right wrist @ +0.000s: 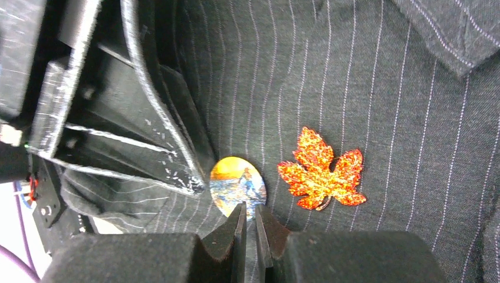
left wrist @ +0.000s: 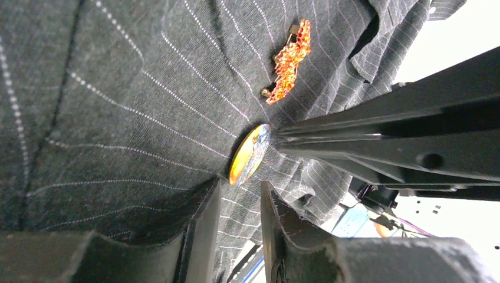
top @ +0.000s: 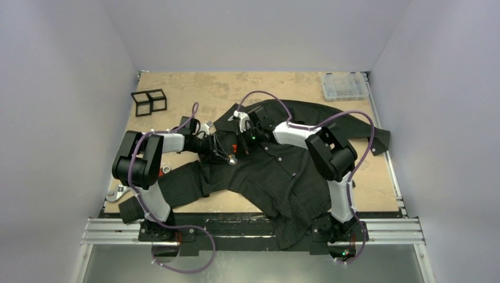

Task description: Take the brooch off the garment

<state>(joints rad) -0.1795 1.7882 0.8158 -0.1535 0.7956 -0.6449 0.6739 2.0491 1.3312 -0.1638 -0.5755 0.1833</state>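
Brooch on shirt | right gripper nearly closed on brooch rim | left gripper partly open beside brooch

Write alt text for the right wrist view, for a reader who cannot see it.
Close-up of a black pinstriped garment bearing a round picture badge and, to its right, a glittery orange maple-leaf pin. The right claw, nearly shut, appears to pinch the badge's lower edge, while the left claw reaches in at its left edge.
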